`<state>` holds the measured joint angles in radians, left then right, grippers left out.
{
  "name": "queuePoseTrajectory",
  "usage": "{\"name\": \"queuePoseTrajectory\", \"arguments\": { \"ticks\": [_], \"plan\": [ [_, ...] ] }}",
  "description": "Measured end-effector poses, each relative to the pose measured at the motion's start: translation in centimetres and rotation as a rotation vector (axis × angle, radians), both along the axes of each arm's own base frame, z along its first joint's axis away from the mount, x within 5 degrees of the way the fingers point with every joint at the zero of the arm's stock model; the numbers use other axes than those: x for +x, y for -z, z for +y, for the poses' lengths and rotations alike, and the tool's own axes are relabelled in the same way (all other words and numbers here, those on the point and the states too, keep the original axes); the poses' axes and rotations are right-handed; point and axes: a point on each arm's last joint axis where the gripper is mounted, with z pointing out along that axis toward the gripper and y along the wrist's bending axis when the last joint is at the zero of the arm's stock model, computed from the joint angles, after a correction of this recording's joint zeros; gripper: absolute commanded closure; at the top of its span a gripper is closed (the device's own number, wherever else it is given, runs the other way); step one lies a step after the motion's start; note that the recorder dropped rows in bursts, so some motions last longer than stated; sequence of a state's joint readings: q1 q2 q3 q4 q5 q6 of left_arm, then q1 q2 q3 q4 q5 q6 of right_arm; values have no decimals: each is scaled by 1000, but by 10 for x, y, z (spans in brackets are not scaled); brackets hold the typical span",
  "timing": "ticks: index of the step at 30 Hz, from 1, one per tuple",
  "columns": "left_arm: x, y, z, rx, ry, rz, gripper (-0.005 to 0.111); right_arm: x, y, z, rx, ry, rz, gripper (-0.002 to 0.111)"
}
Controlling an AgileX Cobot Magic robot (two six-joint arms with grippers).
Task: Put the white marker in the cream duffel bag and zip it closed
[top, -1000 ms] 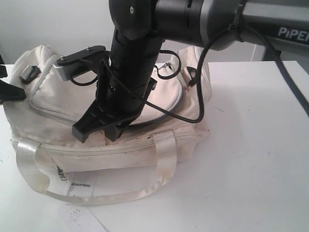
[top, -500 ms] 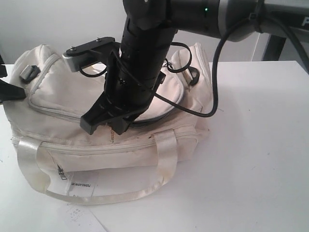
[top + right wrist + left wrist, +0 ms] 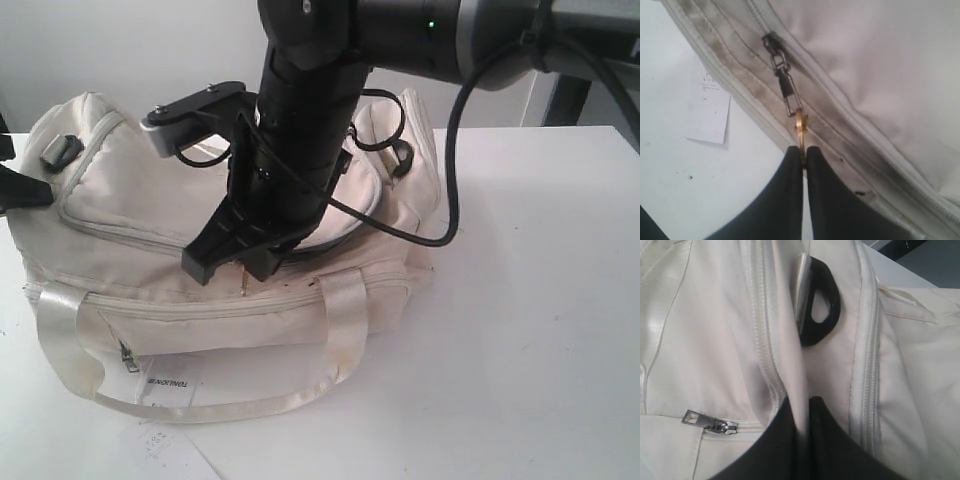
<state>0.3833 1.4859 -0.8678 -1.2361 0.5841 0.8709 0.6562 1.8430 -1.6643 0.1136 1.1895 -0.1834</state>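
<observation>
Zipping step: right gripper (image 3: pixel 801 154) clamped tight on the tip of the brass zipper pull (image 3: pixel 799 125), at the top zip of the cream duffel bag (image 3: pixel 200 320). Meanwhile left gripper (image 3: pixel 802 412) pinches a fold of bag fabric near a black D-ring (image 3: pixel 822 305), apparently bracing. No sight of the white marker in any view; likely inside, cannot confirm. Dark gap under the flap suggests the zip is only partly closed. Risks: shallow hold on the pull slips under load; slider snags at the curved corner; fabric pinch gives and the bag drags across the table (image 3: pixel 520 330)
</observation>
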Motion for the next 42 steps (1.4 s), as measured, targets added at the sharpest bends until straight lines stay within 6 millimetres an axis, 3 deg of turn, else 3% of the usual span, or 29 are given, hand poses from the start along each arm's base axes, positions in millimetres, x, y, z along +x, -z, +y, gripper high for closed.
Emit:
{"name": "queuePoseTrajectory", "arguments": {
  "ticks": [4, 8, 10, 12, 15, 17, 20, 21, 22, 23, 24, 26, 29, 33, 36, 42],
  "plan": [
    [0, 0, 0, 3, 2, -2, 107, 1, 15, -11, -37, 23, 41, 108],
    [0, 0, 0, 15, 8, -8, 106, -2, 10, -12, -8, 30, 52, 108],
    [0, 0, 1, 40, 25, -14, 93, -2, 10, -12, -6, 29, 51, 108],
    [0, -10, 2, 122, 65, -35, 69, -1, 10, -11, 3, 31, 46, 108],
    [-6, -43, 2, 247, 89, -133, 47, -1, 11, -11, 1, 24, 45, 108],
    [-13, -67, -2, 273, 104, -206, 44, -1, 11, -11, 3, 20, 45, 108],
    [-22, -84, -10, 287, 181, -261, 46, -1, 11, -11, 1, 9, 42, 108],
    [-24, -87, -13, 298, 229, -280, 47, -1, 11, -11, 1, 5, 41, 108],
    [-31, -89, -25, 333, 407, -335, 47, -1, 11, -11, -1, -3, 39, 108],
    [-35, -89, -32, 343, 497, -362, 47, -1, 11, -11, -2, -9, 37, 108],
    [-41, -88, -47, 421, 713, -456, 47, -1, 11, -11, -2, -12, 36, 108],
    [-50, -84, -67, 531, 985, -576, 47, -1, 11, -11, -3, -16, 35, 108],
    [-53, -70, -93, 627, 1155, -627, 47, -1, 11, -11, -3, -18, 35, 108],
    [-53, -49, -110, 733, 1194, -631, 47, -1, 11, -11, -3, -18, 35, 108],
    [-46, -40, -111, 809, 1133, -620, 47, -1, 11, -11, -3, -18, 35, 108],
    [-35, -30, -113, 785, 1100, -622, 47, -1, 11, -11, -3, -18, 35, 108]
  ]
}}
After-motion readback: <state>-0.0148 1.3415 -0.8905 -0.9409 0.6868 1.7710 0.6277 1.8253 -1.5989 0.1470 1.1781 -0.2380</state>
